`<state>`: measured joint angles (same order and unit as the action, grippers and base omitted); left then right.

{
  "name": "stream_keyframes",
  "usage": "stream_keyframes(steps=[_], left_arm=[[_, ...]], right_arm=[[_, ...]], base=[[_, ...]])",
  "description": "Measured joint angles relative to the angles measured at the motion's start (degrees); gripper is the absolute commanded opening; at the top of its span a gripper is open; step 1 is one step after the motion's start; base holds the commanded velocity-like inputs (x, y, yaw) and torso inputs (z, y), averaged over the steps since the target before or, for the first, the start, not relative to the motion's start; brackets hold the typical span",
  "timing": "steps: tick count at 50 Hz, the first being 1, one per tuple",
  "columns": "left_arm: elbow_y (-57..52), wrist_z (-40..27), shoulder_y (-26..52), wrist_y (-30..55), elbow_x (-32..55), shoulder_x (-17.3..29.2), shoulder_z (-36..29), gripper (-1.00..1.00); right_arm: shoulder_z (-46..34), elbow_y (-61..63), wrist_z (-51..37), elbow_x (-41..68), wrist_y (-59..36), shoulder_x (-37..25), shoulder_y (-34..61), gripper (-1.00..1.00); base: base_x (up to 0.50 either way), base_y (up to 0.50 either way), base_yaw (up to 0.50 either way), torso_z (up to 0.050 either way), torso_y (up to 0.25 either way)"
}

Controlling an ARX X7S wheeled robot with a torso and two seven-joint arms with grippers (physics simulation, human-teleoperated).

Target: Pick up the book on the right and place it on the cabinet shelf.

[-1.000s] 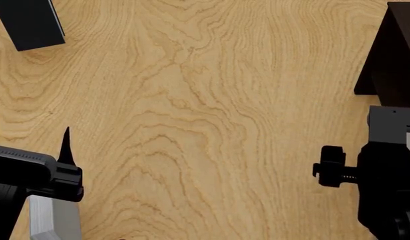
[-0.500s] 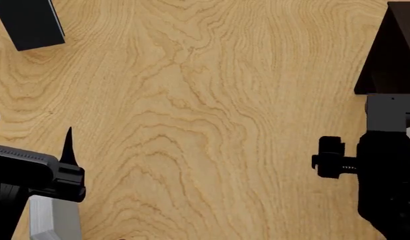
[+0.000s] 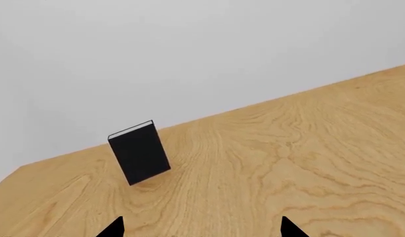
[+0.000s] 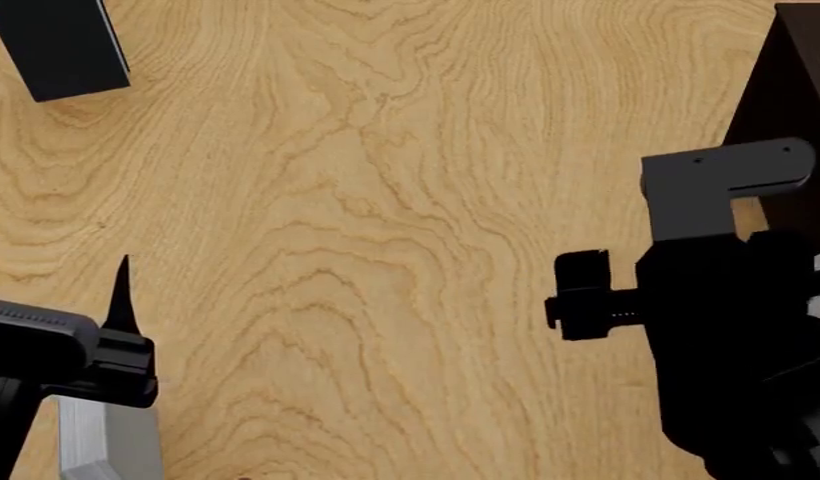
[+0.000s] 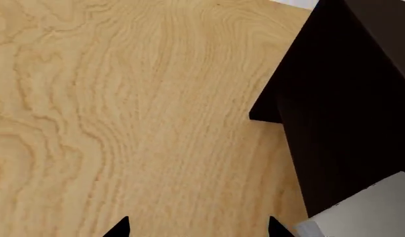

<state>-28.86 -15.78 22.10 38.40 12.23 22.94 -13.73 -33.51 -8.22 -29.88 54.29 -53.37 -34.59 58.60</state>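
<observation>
Watching my empty right gripper (image 5: 197, 228), jaws wide above bare bench (image 5: 123, 123); the book (image 5: 367, 207) lies just beside them against the cabinet (image 5: 347, 98), where a careless reach clips dark wood

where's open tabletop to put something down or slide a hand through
The widest bare stretch of the table runs between the black book at the far left and the dark cabinet at the right. It is crowded at the right edge, where the right gripper and a light-grey book sit by the cabinet.
</observation>
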Motion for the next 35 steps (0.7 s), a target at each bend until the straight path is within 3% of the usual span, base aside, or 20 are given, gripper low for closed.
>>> stream_keyframes(steps=[17,35], left_arm=[[-1.61,-0.35,-0.26,0.71,0.58,0.37,0.46,1.00],[-3.22,-0.68,-0.42,1.51,1.30,0.68,0.95,1.00]], right_arm=[[5.66,15.67,-7.68,8.54,-3.12,-3.33,-5.51,1.00],[12.31,34.22,-23.05,26.15,-8.34,-6.61,-7.66,1.00]], base=[[0.00,0.00,0.00,0.000,0.000],[0.00,0.00,0.00,0.000,0.000]])
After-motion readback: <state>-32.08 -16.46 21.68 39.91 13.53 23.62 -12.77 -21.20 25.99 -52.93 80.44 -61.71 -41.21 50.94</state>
